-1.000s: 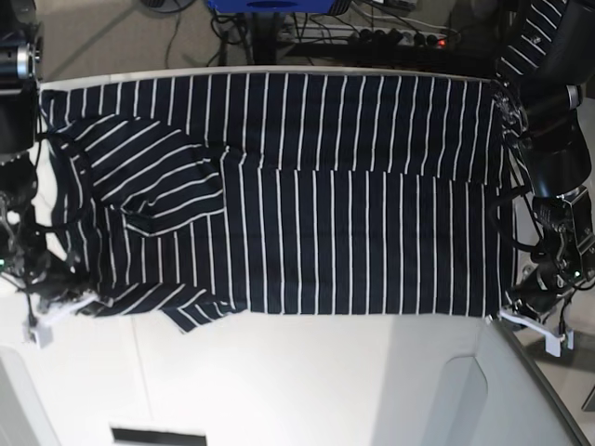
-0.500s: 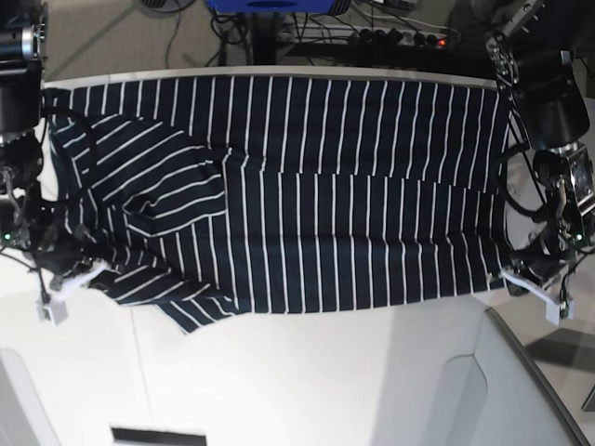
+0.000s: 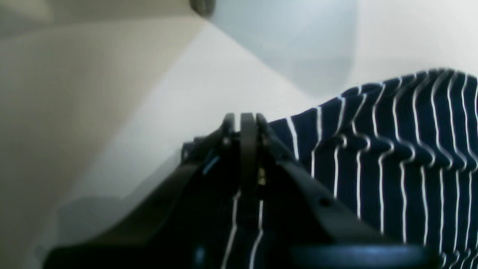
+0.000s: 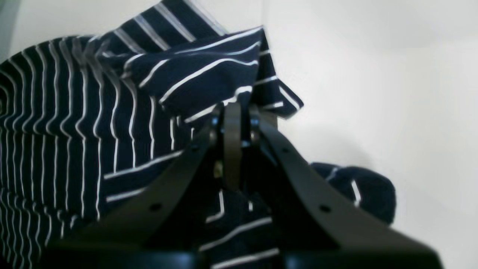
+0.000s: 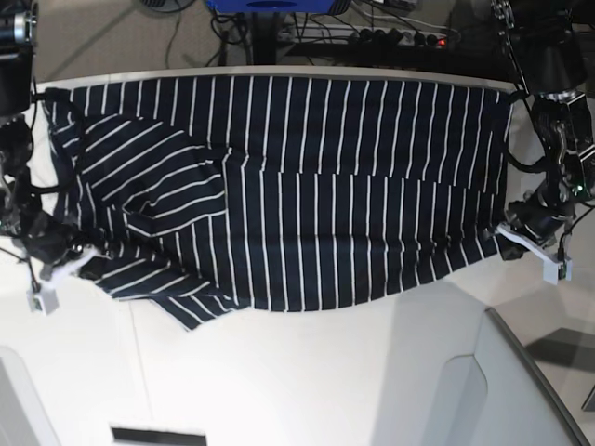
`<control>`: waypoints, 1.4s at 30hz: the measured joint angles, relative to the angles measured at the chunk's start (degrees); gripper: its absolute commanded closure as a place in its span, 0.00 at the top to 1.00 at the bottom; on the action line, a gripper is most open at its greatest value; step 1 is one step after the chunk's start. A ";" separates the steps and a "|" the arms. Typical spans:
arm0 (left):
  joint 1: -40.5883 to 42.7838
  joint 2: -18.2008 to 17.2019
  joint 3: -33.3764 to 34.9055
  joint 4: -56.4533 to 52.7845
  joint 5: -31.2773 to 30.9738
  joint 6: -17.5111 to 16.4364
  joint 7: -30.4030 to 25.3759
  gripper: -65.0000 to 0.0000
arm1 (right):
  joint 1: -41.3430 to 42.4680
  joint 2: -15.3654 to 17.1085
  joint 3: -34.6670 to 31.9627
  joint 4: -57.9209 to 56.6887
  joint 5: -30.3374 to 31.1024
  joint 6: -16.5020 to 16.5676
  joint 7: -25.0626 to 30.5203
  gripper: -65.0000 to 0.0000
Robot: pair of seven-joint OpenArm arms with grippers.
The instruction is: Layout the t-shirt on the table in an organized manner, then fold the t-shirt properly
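The shirt point(image 5: 297, 186) lies spread across the far half of the counter point(image 5: 307, 381), its far edge along the counter's twelve o'clock rim and its near hem sagging toward the middle. Each claw is clenched on a near corner of it: the left claw point(image 5: 513, 234) at about three o'clock, the right claw point(image 5: 67, 265) at about nine o'clock. The wrist views bear this out, with the left claw point(image 3: 242, 123) pinched over striped cloth and the right claw point(image 4: 233, 112) pinched into a bunched wad of it. The likeliest trouble sits on the nine o'clock side, where a sleeve and a flap of body fabric are doubled over in a diagonal fold; if the right claw holds more than one layer, any pull or carry would drag that fold along and set it into the finished shape. The two corners also sit unevenly, the nine o'clock one lower toward six o'clock, so a fold made from here would probably land crooked. A thin pinch near the hem could slip out under tension, most of all on the three o'clock side where little cloth shows between the jaws. Pulling outward too hard could slide the far edge off the twelve o'clock rim.
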 measured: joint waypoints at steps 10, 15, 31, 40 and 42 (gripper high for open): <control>4.74 -1.42 -0.07 0.33 -0.02 -0.24 -0.07 0.00 | -4.94 0.11 9.07 1.46 -0.28 5.53 -3.96 0.00; 6.03 -1.46 0.00 0.42 -0.17 -0.24 -0.26 0.00 | -7.26 0.04 9.60 1.33 -0.28 5.16 -4.83 0.01; 9.25 -1.01 0.22 0.20 0.24 0.00 -0.42 0.00 | -7.32 -2.16 11.96 8.61 -0.04 2.43 -12.98 0.45; 9.14 -0.87 0.22 0.15 0.22 0.02 -0.46 0.00 | 7.48 -2.34 5.49 -13.05 -9.53 2.80 -11.78 0.45; 9.11 -0.90 0.22 0.15 0.22 0.02 -0.55 0.00 | 7.23 -2.47 5.29 -13.75 -9.70 2.86 -11.47 0.45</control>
